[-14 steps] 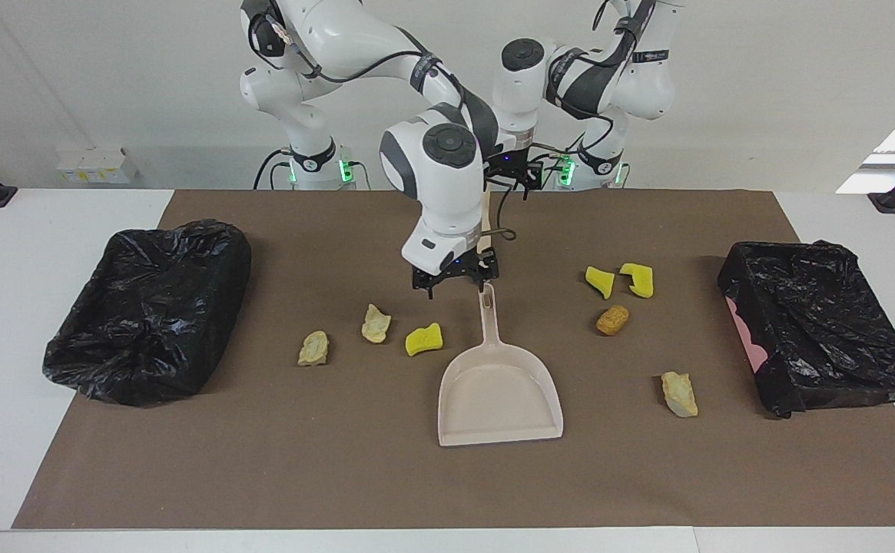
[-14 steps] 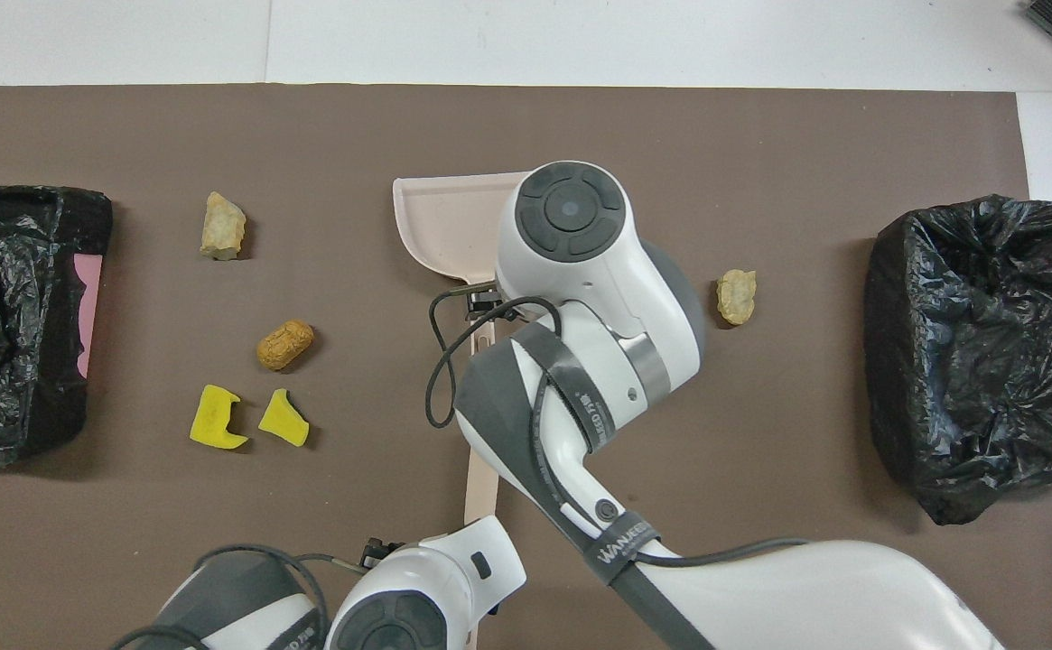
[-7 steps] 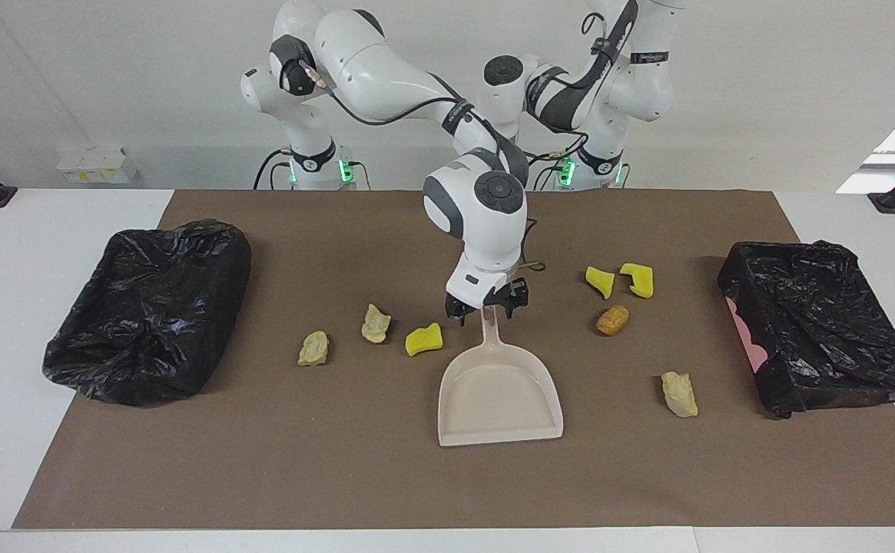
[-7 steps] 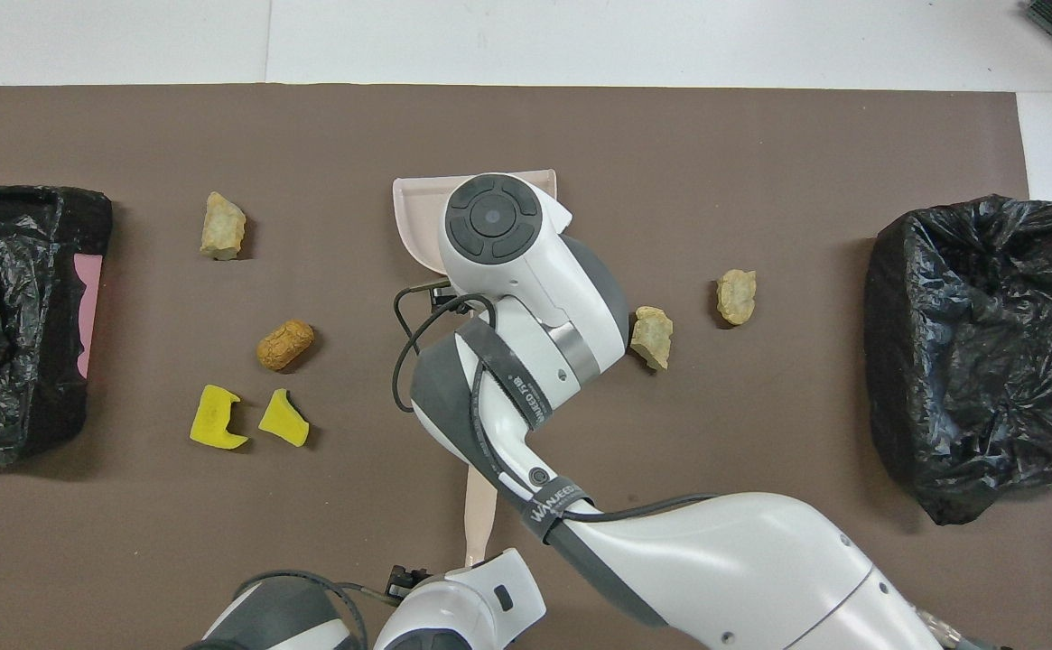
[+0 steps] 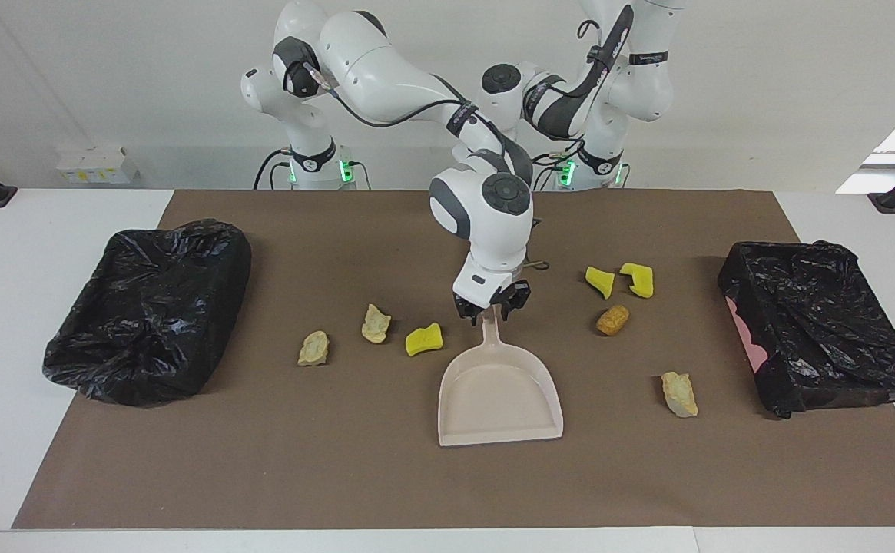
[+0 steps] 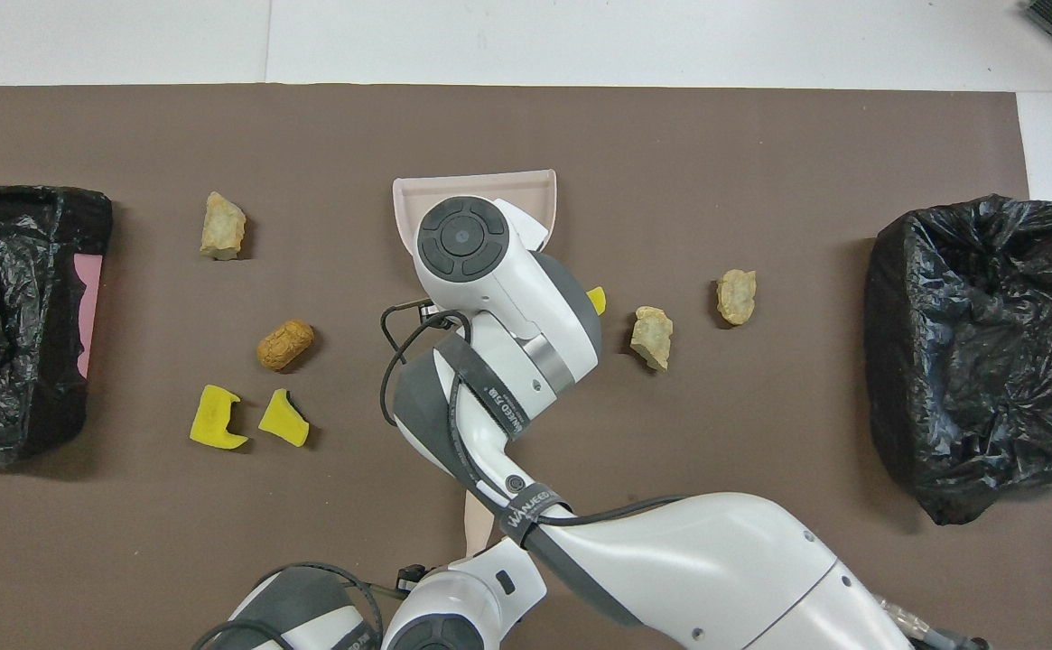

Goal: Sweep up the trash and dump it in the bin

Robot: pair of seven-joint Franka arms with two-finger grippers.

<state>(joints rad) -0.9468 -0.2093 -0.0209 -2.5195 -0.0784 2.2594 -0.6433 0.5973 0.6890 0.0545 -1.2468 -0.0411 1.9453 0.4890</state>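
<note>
Right end effector [image 5: 492,309] at dustpan [image 5: 499,395] handle — grip unclear; left end effector hidden.

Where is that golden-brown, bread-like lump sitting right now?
The golden-brown lump lies on the brown mat toward the left arm's end of the table, just farther from the robots than the two yellow sponge pieces, between the dustpan and the black-lined bin.

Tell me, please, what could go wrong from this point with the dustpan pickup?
1. The right gripper sits over the dustpan handle, near the pan; held there, the pan may sag or swivel when lifted.
2. A yellow sponge chunk lies close beside the pan; swinging the pan could knock it away.
</note>
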